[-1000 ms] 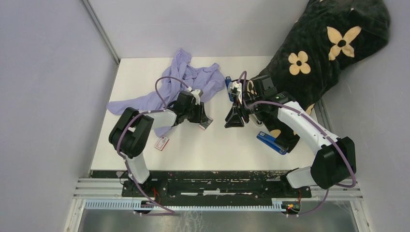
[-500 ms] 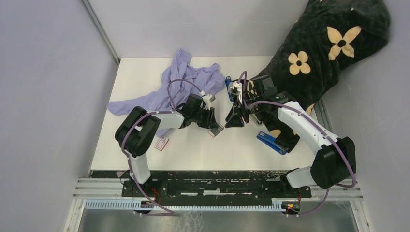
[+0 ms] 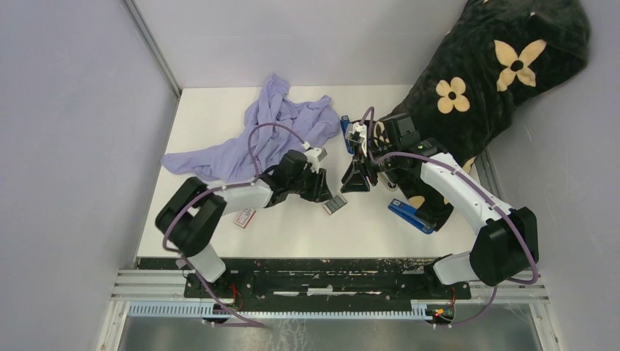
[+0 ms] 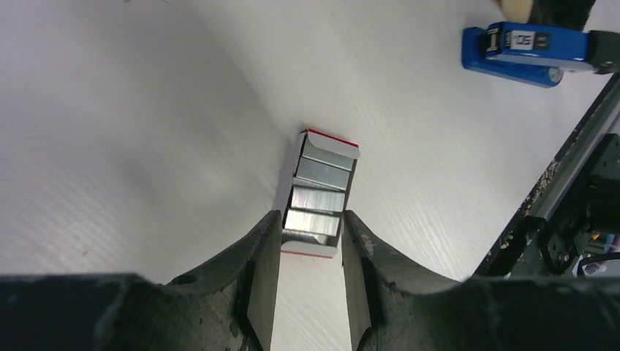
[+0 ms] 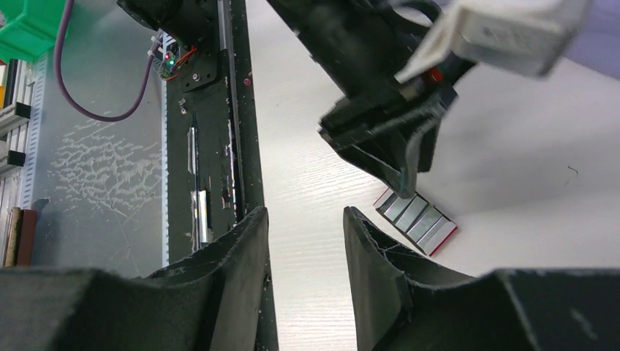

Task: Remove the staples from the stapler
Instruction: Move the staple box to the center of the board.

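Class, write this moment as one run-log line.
left gripper: opening above tray holding staples | right gripper: open, empty | blue stapler: lying apart, untouched

Two matching arms for us here: the left arm [image 3: 245, 194] and the right arm [image 3: 457, 186] each had glossy white links set between fat, rounded black joints. We saw a thin purple cable [image 3: 409, 155] trailing along each one, and a boxy white housing [image 5: 512, 33] at the wrist. The left gripper [image 4: 311, 223] showed matte black fingers [image 4: 259, 252], curved outside, flat inside and scuffed. The right gripper [image 5: 303, 219] carried the same blunt-tipped pair.
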Controlling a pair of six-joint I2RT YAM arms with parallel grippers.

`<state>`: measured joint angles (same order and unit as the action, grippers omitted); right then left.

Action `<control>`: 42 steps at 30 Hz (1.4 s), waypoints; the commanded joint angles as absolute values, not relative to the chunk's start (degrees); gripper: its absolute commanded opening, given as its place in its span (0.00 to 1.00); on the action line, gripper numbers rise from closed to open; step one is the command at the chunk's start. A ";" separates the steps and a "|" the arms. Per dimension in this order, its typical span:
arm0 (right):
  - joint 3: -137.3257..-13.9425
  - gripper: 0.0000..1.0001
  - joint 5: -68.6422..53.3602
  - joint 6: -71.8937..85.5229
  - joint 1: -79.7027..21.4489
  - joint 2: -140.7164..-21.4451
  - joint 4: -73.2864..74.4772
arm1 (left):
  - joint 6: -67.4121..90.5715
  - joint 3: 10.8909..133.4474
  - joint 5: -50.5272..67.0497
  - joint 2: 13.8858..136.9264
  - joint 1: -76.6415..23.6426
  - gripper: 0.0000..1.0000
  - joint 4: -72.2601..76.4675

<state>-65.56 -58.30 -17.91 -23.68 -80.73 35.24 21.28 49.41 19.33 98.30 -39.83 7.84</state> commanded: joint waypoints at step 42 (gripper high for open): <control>-68.25 0.49 -61.46 -18.37 -23.00 -78.55 34.46 | 51.61 15.12 -25.44 41.31 -20.30 0.63 -15.90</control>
